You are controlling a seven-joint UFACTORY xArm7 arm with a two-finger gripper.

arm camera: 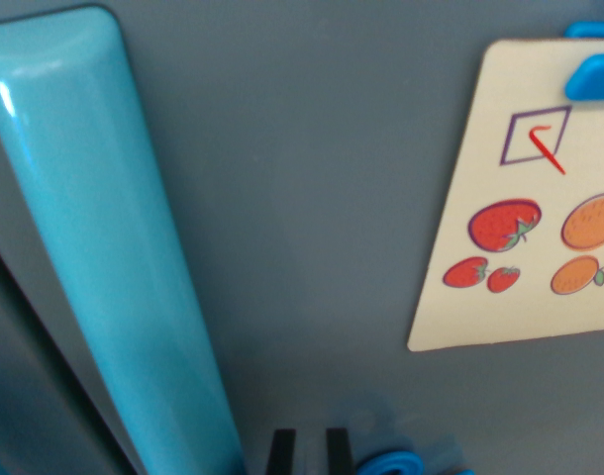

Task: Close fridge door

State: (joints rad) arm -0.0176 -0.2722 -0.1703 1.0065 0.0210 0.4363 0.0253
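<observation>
The grey-blue fridge door [322,198] fills the wrist view at very close range. A glossy turquoise handle [104,247] runs down the wrist view's left, tilted. Two dark fingertips [280,452] of my gripper [309,453] poke up at the bottom edge, close together with a narrow gap and nothing seen between them. They sit right against or just in front of the door, to the right of the handle's lower end.
A cream card [520,218] with drawn strawberries, oranges and a ticked box hangs on the door at the right, under a blue clip [591,77]. A blue piece [391,462] shows at the bottom edge. A dark seam [45,327] runs left of the handle.
</observation>
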